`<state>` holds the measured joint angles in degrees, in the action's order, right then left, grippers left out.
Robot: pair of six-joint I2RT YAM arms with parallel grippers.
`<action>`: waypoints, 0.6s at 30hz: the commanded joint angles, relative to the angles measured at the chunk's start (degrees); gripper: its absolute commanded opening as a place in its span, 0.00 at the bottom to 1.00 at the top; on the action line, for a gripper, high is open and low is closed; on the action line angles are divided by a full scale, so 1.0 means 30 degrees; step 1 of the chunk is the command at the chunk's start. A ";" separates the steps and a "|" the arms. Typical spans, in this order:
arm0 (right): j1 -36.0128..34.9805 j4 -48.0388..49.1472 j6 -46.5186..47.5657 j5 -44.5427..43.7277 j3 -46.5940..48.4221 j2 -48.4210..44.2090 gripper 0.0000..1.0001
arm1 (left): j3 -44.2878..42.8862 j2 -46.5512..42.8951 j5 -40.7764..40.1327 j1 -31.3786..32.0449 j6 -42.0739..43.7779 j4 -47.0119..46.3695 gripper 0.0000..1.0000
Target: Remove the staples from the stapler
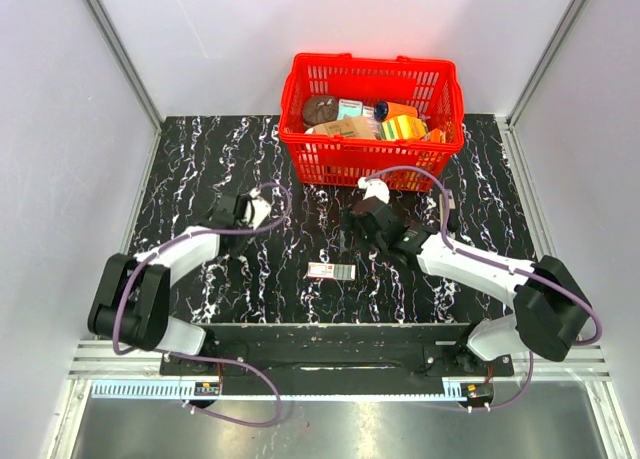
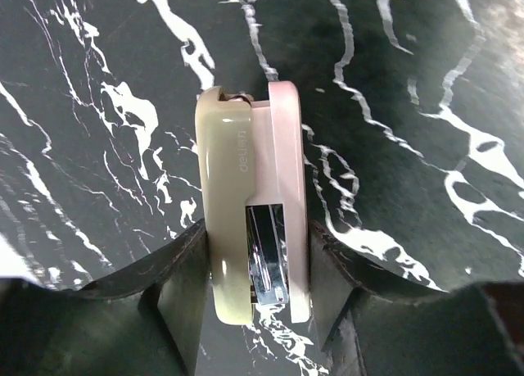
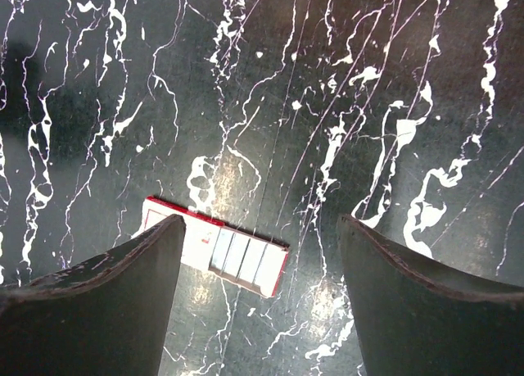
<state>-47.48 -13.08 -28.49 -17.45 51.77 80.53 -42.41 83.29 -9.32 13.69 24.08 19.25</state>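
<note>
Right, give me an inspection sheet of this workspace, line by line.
Surface: black white-veined table, no spills seen.
Job's things: stapler, beige and pink, held in the left gripper.
Clutter: labelled box, red-and-white, flat mid-table; red basket of goods at the far edge.
Grippers: left gripper, jaws shut on the beige-and-pink stapler with silver insert; right gripper, jaws open, holding nothing.
Cables: purple cables loop along both arms.
Surroundings: pale walls, metal corner posts.
</note>
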 commanded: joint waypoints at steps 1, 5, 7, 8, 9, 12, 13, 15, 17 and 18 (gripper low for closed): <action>-0.0285 0.1196 -0.1049 0.0661 -0.0438 -0.0565 0.81 | 0.2119 -0.1832 -0.5175 0.3423 0.1933 -0.2337 0.51; -0.0285 0.1401 -0.1343 0.0691 -0.0878 -0.0827 0.82 | 0.4435 -0.1223 -0.9509 0.7672 0.2696 -0.4769 0.51; -0.0285 0.1402 -0.1431 0.0573 -0.1025 -0.1003 0.82 | 0.5024 0.0063 -1.1065 0.9199 0.2872 -0.5766 0.51; -0.0285 0.1314 -0.1431 0.0486 -0.1084 -0.1120 0.83 | 0.5258 0.0650 -1.1710 0.9785 0.2902 -0.6176 0.52; -0.0285 0.1256 -0.1431 0.0457 -0.1113 -0.1237 0.84 | 0.5406 0.1207 -1.2181 1.0168 0.2816 -0.6355 0.53; -0.0256 0.1022 -0.1431 0.0223 -0.1289 -0.1647 0.87 | 0.5204 0.1477 -1.2100 1.0932 0.1997 -0.5921 0.62; -0.0285 0.0963 -0.1431 0.0135 -0.1347 -0.1823 0.88 | 0.4999 0.1186 -1.1750 1.1021 0.1559 -0.5424 0.66; -0.0285 0.0816 -0.1314 -0.0012 -0.1435 -0.1970 0.91 | 0.4385 0.0076 -1.0872 1.1051 0.0593 -0.3961 0.79; -0.0285 0.0670 -0.1168 -0.0187 -0.1407 -0.2088 0.92 | 0.3508 -0.1096 -0.9732 1.1109 -0.0228 -0.2265 0.84; -0.0285 0.0669 -0.1080 -0.0246 -0.1377 -0.2088 0.93 | 0.3068 -0.1711 -0.8826 1.1138 -0.0638 -0.1298 0.84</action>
<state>-47.72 -11.64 -31.92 -16.01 47.57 76.29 -29.52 83.22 -46.00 46.41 29.61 4.67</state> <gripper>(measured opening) 0.915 0.825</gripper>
